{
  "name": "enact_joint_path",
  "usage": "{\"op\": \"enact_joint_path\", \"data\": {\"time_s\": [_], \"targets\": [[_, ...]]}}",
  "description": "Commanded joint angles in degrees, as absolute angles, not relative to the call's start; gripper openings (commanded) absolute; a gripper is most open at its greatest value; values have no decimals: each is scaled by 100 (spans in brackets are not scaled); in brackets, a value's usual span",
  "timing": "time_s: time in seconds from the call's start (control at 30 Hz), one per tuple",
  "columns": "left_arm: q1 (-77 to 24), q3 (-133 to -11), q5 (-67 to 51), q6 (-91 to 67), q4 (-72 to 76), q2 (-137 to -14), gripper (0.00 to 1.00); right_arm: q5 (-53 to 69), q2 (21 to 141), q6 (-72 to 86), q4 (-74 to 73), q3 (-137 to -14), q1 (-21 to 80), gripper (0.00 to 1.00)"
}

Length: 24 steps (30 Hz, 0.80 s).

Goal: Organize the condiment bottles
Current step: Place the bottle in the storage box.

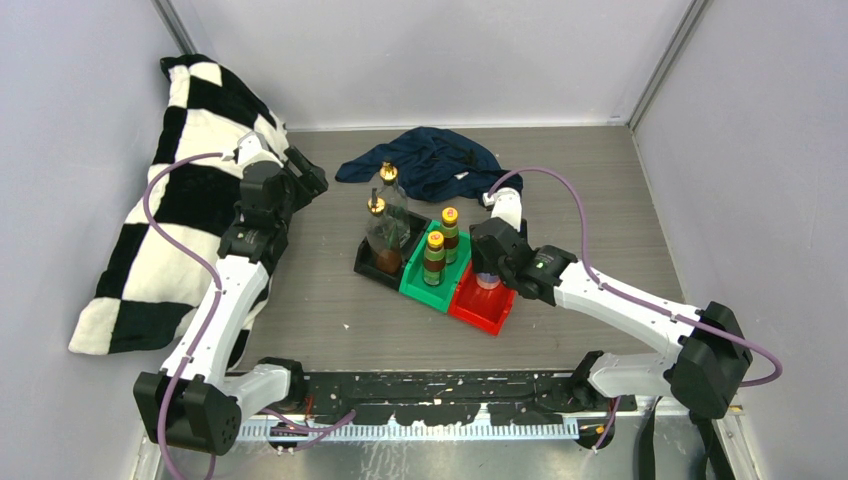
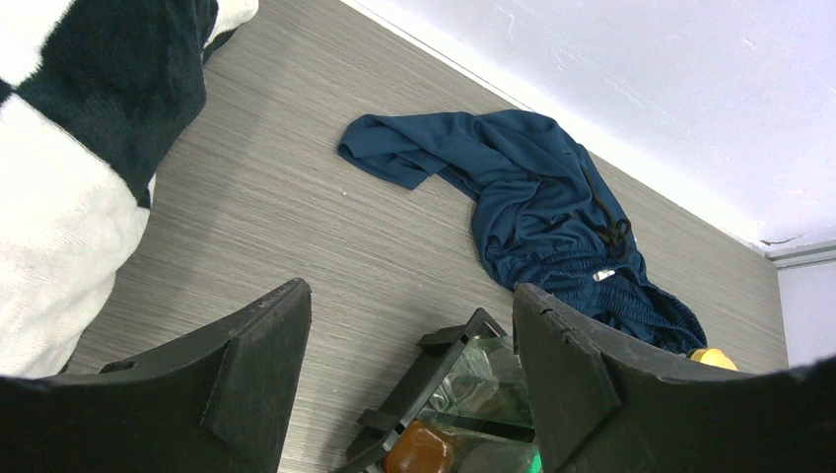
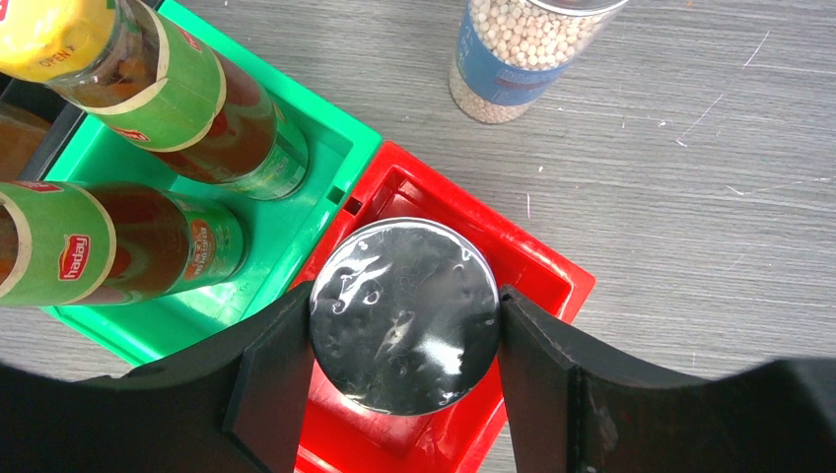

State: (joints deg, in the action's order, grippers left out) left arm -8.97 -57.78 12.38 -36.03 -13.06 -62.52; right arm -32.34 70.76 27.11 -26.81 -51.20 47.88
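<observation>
White walls close in a grey wood-grain desk (image 1: pixel 330 320), with a black-and-white checked blanket (image 1: pixel 190 170) heaped at its left and a navy cloth (image 1: pixel 430 165) crumpled at the back. Mid-desk, three bins sit side by side in a slanting row: black bin (image 1: pixel 372 268), green bin (image 1: pixel 420 285) and red bin (image 1: pixel 480 312).

Two glass bottles (image 1: pixel 385 205) with gold tops stand in the black bin. Two dark bottles (image 1: pixel 440 250) stand in the green one. Up close, one of them (image 3: pixel 118 251) shows a green label with "haday" in a red logo, and the yellow cap (image 3: pixel 54 34) of the other reads "OPEN".

The right fingers (image 3: pixel 281 365) are closed on a jar (image 3: pixel 404 315) that stands in the red bin. One finger presses each side of its shiny round cap (wrapped in clear film, no writing legible). A second jar (image 3: pixel 522 54), filled with pale peppercorns and wearing a blue label too cropped to read, stands on the bare desk just beyond the red bin.

The left fingers (image 2: pixel 266 345) are spread apart and grip nothing. They hang over the desk between the blanket and the bins. Through their gap a corner of the black bin and the glass of a bottle show below.
</observation>
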Motion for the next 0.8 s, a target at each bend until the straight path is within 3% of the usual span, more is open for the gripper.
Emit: {"op": "enact_joint_path", "data": {"time_s": [0.0,0.77], "targets": [[-864,-5757,1204,-3629,-1037,-6247,75,-3441,6940,2682,-2340,-5077,4753,1],[-870,-5757,1185,-3623,-1039,-6293,73,-3615,6718,2653,-2120,-4754,4529,1]]}}
